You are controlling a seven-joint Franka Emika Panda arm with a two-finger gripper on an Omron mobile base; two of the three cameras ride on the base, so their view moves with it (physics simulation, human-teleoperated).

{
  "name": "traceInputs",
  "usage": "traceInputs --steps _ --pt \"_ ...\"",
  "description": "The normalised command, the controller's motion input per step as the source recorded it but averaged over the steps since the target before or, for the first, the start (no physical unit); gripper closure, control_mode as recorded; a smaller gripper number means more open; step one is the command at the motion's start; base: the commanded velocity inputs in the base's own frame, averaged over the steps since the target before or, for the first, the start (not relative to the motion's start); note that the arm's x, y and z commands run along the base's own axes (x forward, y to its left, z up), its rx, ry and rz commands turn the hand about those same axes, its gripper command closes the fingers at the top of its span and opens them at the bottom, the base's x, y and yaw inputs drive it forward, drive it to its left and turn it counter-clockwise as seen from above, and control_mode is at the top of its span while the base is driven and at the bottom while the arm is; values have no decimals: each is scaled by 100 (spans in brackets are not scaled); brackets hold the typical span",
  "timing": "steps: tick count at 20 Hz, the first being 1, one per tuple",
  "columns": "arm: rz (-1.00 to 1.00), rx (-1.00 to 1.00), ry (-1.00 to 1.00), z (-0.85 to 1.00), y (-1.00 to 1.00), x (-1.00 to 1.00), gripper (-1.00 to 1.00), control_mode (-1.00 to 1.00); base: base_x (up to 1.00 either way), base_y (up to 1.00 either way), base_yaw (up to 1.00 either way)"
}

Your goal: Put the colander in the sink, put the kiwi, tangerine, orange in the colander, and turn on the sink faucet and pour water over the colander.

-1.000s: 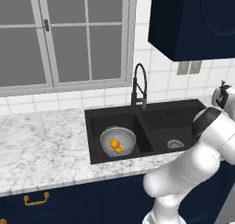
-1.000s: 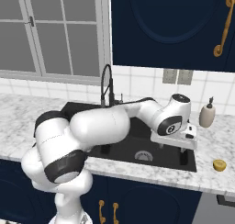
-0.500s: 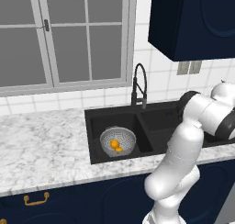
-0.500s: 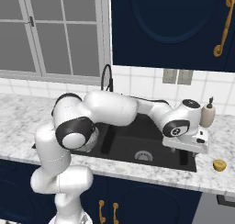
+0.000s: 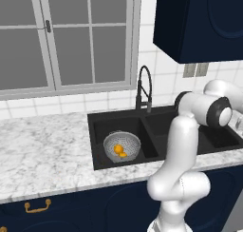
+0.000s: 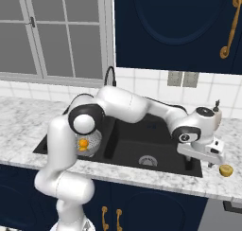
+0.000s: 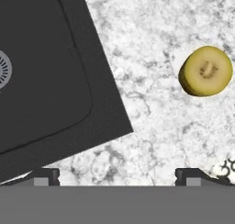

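The grey colander (image 5: 121, 147) sits in the left basin of the black sink (image 5: 156, 119), with two orange fruits (image 5: 118, 150) inside it. In the right base view the colander (image 6: 92, 139) is partly behind my arm. A cut kiwi (image 6: 226, 170) lies on the marble counter to the right of the sink. My gripper (image 6: 200, 162) hangs open over the sink's right front corner, just left of the kiwi. In the hand view the kiwi (image 7: 205, 71) is at the upper right, off to one side of the gap between my fingertips (image 7: 189, 175). The black gooseneck faucet (image 5: 144, 90) stands behind the sink; no water runs.
The right basin, with its silver drain (image 6: 148, 160), holds nothing. A soap dispenser's top (image 6: 218, 103) pokes up behind my wrist. The marble counter (image 5: 42, 155) runs left of the sink, under the window. A dark cabinet (image 5: 199, 22) hangs above on the right.
My arm has swung right and stretched out. The hand has moved from over the right basin to the sink's right front corner, closer to the kiwi. The colander and its fruits have not moved.
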Motion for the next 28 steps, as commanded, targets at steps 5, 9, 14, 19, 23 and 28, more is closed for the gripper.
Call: traceInputs --steps 5,9,14,19,23,28 --pt "-17 0 0 1 -8 -1 -100 -100 0 0 0" --pt "-18 1 0 -9 -10 0 -100 -100 0 0 0" --pt "-18 0 0 -15 -24 0 -100 -100 0 0 0" --pt "-11 0 2 -13 -34 0 -100 -100 0 0 0" --pt "-7 0 0 -18 -42 5 -100 -100 0 0 0" --pt "-1 0 3 -15 -36 21 -100 -100 0 0 0"
